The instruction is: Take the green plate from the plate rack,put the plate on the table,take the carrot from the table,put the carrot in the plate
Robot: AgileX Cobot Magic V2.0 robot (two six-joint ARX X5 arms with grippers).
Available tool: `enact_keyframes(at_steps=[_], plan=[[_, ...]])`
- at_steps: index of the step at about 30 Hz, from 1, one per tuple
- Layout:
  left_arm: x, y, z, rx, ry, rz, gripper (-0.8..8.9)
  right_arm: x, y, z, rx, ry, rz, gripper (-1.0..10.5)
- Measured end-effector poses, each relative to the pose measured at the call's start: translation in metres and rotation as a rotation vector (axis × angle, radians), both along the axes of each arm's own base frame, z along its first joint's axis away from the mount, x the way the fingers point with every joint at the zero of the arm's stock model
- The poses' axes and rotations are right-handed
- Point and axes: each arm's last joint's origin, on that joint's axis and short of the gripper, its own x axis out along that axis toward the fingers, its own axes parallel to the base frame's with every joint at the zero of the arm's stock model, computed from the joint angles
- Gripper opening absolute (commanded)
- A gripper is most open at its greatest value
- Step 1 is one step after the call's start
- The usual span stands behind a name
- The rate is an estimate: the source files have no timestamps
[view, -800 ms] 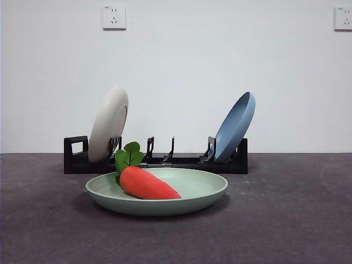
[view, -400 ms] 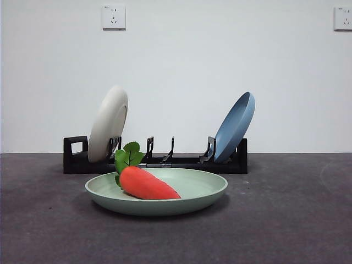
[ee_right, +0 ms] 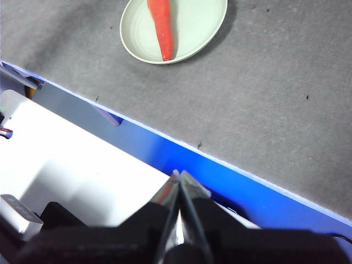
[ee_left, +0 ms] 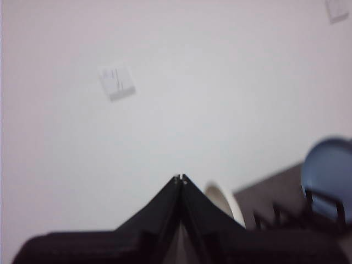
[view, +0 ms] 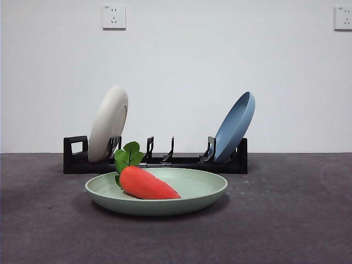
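The green plate (view: 192, 192) lies flat on the table (view: 286, 220) in front of the plate rack (view: 181, 162). The carrot (view: 146, 184) lies in the plate, its green leaves toward the rack. The right wrist view shows the plate (ee_right: 198, 27) and the carrot (ee_right: 163, 30) from high up. My left gripper (ee_left: 180, 179) is shut and empty, raised and facing the wall. My right gripper (ee_right: 179, 175) is shut and empty, held above the table's front edge. Neither gripper shows in the front view.
A cream-white plate (view: 108, 124) leans in the rack's left end and a blue plate (view: 235, 126) in its right end. The left wrist view shows both the cream-white plate (ee_left: 224, 201) and the blue plate (ee_left: 327, 176). A blue strip (ee_right: 220, 176) edges the table's front.
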Motion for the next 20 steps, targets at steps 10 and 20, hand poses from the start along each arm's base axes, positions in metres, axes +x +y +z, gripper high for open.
enact_keyframes(at_steps=[10,20], plan=[[0.018,0.011,-0.124,-0.096,0.227,0.128,-0.03,0.0,0.0,0.0,0.0,0.0,0.0,0.0],[0.022,0.015,-0.163,-0.147,0.324,0.167,-0.03,0.0,0.0,0.0,0.0,0.0,0.0,0.0]])
